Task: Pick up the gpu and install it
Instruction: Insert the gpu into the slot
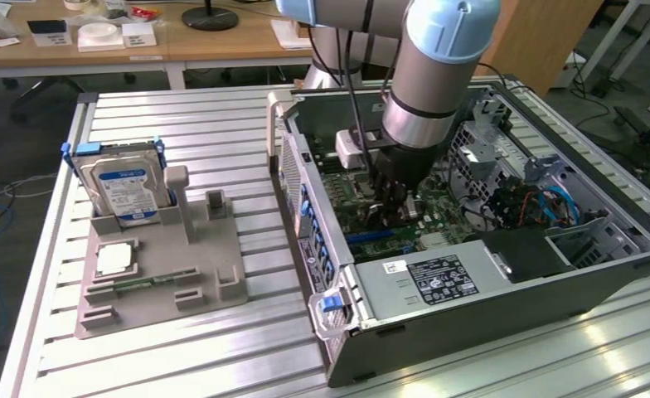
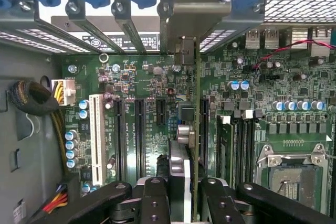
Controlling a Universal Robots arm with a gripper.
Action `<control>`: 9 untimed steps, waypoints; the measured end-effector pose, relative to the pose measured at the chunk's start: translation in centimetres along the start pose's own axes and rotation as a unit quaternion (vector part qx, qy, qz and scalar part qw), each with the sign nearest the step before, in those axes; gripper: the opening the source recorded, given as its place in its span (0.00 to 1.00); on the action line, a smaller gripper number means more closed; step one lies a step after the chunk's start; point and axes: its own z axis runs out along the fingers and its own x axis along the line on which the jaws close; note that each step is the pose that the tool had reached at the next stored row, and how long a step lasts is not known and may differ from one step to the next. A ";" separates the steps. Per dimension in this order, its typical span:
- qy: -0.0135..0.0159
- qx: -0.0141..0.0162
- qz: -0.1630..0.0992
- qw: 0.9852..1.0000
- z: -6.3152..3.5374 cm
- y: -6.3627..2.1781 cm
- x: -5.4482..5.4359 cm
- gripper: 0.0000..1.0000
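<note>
- Clamped in gripper (image 2: 184, 203): gpu (image 2: 195, 108), edge-on over motherboard (image 2: 131, 72) slots inside open computer case (image 1: 546, 274).
- Seating in slot impossible to tell.
- Underneath, slatted aluminium table (image 1: 192, 348); behind, wooden desks (image 1: 137, 46).

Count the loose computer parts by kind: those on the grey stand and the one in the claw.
hard drive: 1
processor chip: 1
memory stick: 1
gpu, in the claw: 1
Total: 4
</note>
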 end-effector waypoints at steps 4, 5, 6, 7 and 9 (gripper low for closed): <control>0.000 0.000 0.000 1.000 0.45 0.03 0.0 0.28; 0.000 0.000 0.000 1.000 0.56 0.04 0.0 0.28; 0.000 0.000 0.000 1.000 0.66 0.05 0.0 0.28; 0.000 0.000 0.000 1.000 0.74 0.06 0.0 0.28; 0.000 0.000 0.000 1.000 0.92 0.07 0.0 0.28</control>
